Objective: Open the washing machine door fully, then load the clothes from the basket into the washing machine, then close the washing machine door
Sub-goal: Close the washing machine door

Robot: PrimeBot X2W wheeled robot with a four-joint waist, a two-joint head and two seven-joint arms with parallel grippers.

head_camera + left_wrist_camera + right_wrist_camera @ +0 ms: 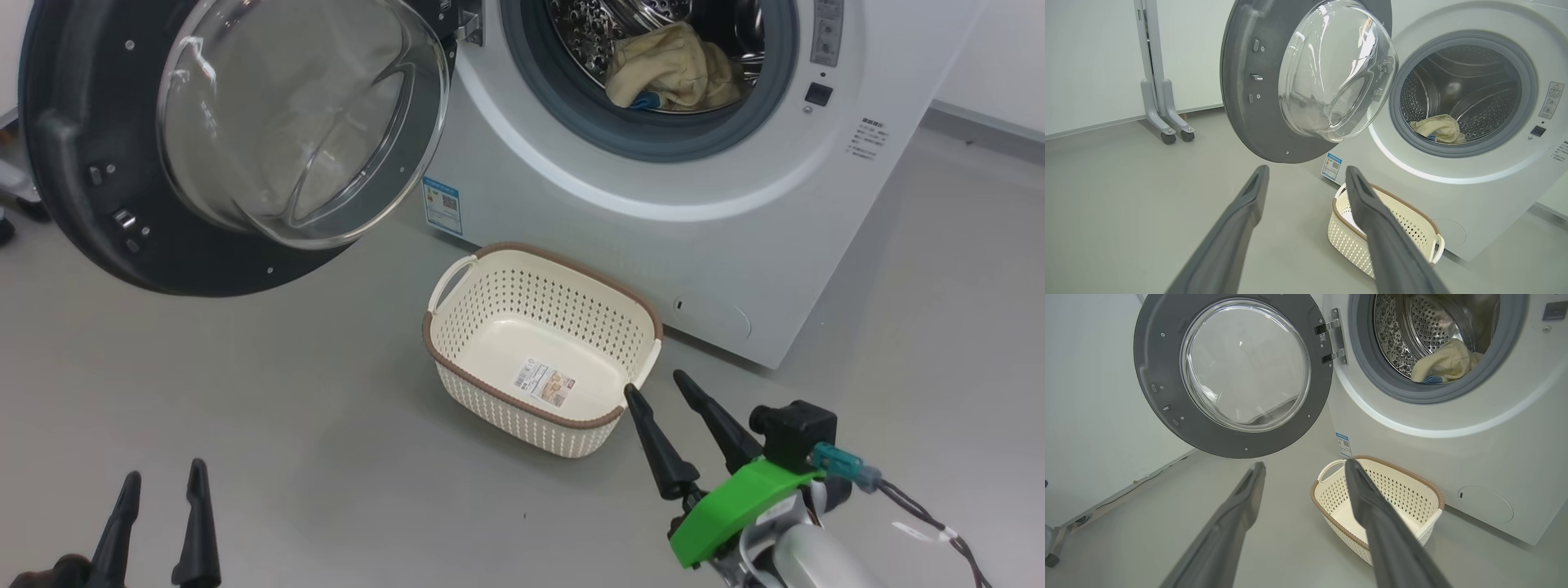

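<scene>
Nearest the camera in the head view, the left pincer (165, 469) sits at 7 o'clock with its fingers spread and nothing between them; its base is cut off by the bottom edge. The right pincer (655, 381) at 5 o'clock is spread and empty too. One tip overlaps the corner of the basket (531, 306), and I can't tell if it touches. The basket sits dead centre on the floor (245, 392) with just a paper label (543, 382) in the bottom. Behind it, the washing machine (588, 212) runs off the top edge. The washing machine door (73, 163) hangs wide open at 10 o'clock. The clothes (669, 73) are bunched in the drum at 1 o'clock, half hidden by the gasket, with a bit of blue peeking out. The left wrist view adds a grey wheeled stand (1163, 102) at 10 o'clock. The right wrist view shows the door hinges (1333, 341) at 12.
</scene>
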